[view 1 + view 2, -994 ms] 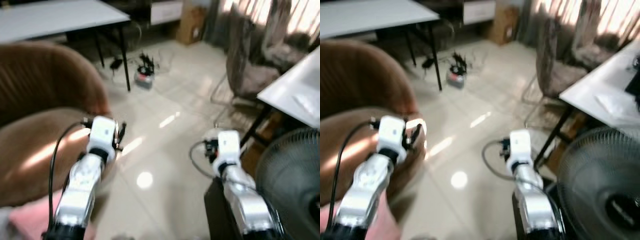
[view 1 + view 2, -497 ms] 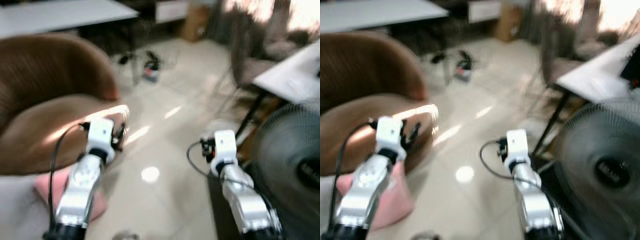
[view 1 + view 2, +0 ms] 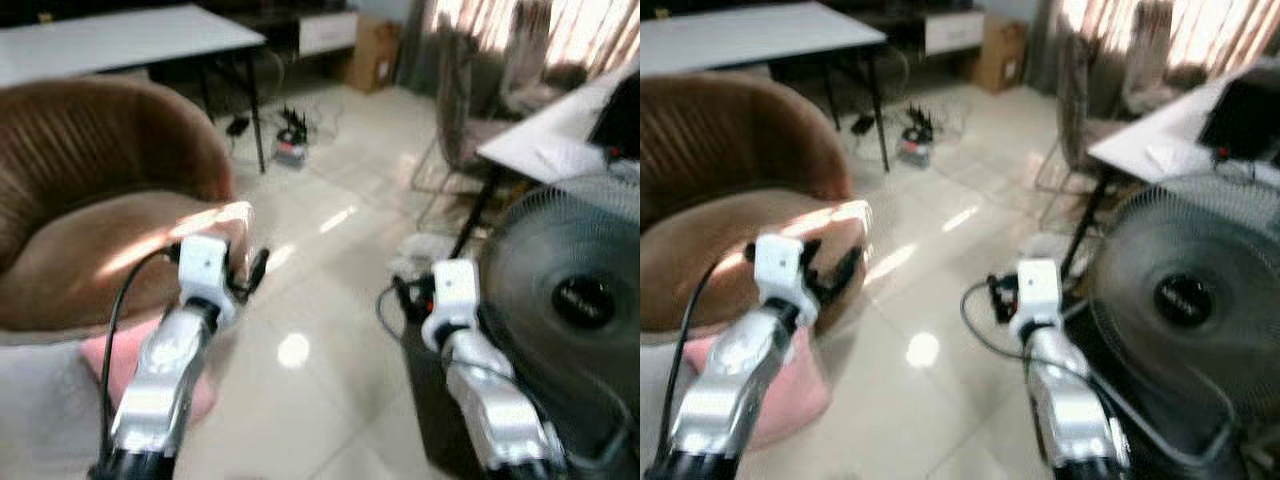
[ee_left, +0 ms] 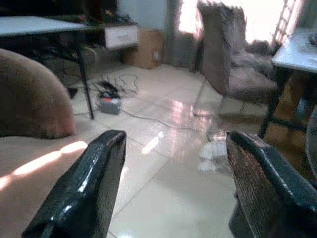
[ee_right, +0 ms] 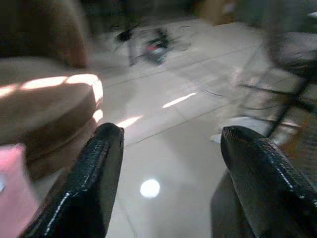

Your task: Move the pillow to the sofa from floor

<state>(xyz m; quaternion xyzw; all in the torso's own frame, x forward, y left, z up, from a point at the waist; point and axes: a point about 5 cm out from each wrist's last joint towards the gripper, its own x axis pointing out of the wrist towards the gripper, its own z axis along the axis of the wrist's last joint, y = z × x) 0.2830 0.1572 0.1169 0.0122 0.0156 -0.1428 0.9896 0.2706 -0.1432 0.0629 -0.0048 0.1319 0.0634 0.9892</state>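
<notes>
Lying on glossy tile floor (image 3: 330, 330) beside brown sofa (image 3: 90, 230): pink pillow (image 3: 790, 390); both grippers' fingers spread.

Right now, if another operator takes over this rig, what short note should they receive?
Left tool: open, empty, raised in front of the sofa.
Right tool: open, empty, held over the floor near the fan.
Pillow: pink, on the floor against the sofa's base, beneath the left arm.
Done: nothing gripped yet.
Left: reach down, grip the pillow, lift it onto the sofa seat.

Both silver arms are held forward, the left gripper (image 4: 171, 188) and right gripper (image 5: 168, 183) spread wide, empty.
</notes>
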